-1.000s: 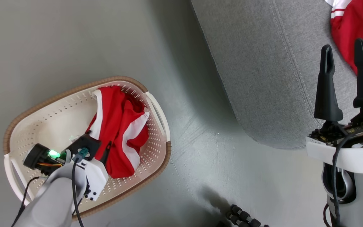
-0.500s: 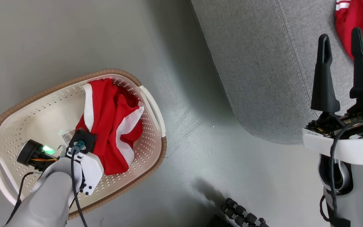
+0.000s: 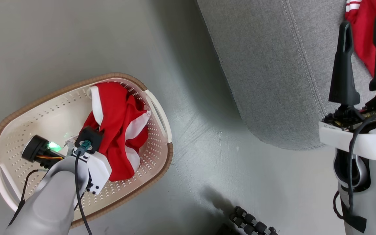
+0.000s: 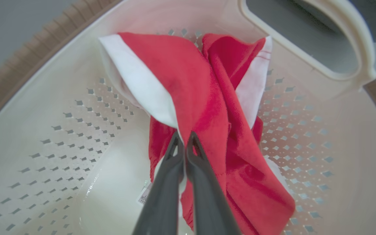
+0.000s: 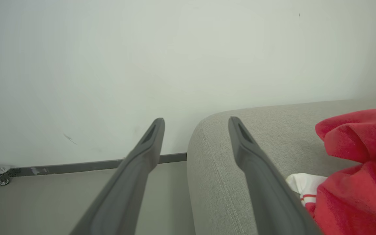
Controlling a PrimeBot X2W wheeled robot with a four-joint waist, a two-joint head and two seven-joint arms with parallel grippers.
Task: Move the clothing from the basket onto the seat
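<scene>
Left wrist view had the left pincer (image 4: 184,138) clamped tight on a fold of the clothing (image 4: 207,107), bunched in the basket (image 4: 338,153) at the left. The grasp looked made. Next, I judged, it needed lifting clear and carrying right to the seat (image 3: 273,65), where the right pincer (image 3: 362,20) hovered, spread wide and empty. How deep the pinch went was hidden.

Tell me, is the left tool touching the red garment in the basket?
Touching. The left wrist view shows the left tool pinched shut on a fold of the red garment, inside the basket.
</scene>
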